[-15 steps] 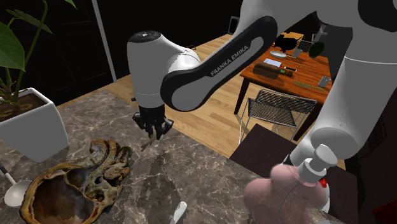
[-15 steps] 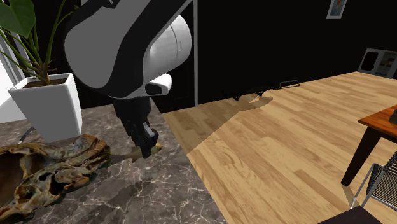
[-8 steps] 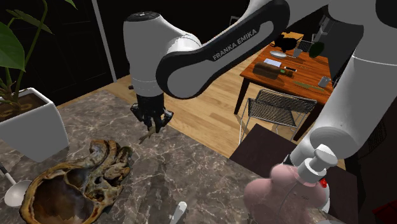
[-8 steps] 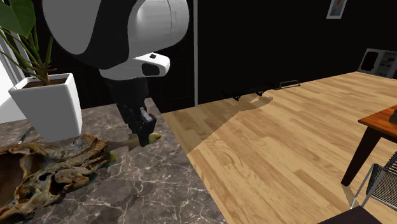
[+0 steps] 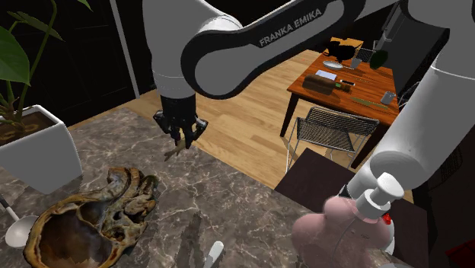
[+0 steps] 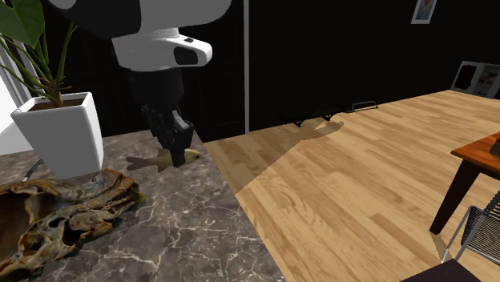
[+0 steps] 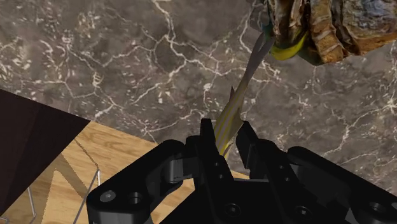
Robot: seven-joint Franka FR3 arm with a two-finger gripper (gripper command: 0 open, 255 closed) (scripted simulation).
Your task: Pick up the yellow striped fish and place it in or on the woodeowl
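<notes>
From the shoulder view, the black two-finger gripper (image 5: pixel 181 138) hangs over the dark marble counter's (image 5: pixel 228 205) far edge, clamped on a thin yellow striped fish (image 5: pixel 173 151). It is close to the gnarled brown wooden bowl (image 5: pixel 76 232). In the second exterior view, the fish (image 6: pixel 189 153) juts from the gripper (image 6: pixel 176 152). In the wrist view, the fingers (image 7: pixel 207 137) pinch the fish (image 7: pixel 229 113) near the bowl (image 7: pixel 331 32).

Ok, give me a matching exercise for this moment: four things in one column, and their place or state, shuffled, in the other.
1. yellow striped fish
2. gnarled brown wooden bowl
3. white square planter
4. grey wire chair

A. on the plank floor
B. on the marble counter, holding a green plant
C. clasped in the black jaws, off the counter
D. on the counter, beside a white spoon

Pairs: 1-C, 2-D, 3-B, 4-A.
</notes>
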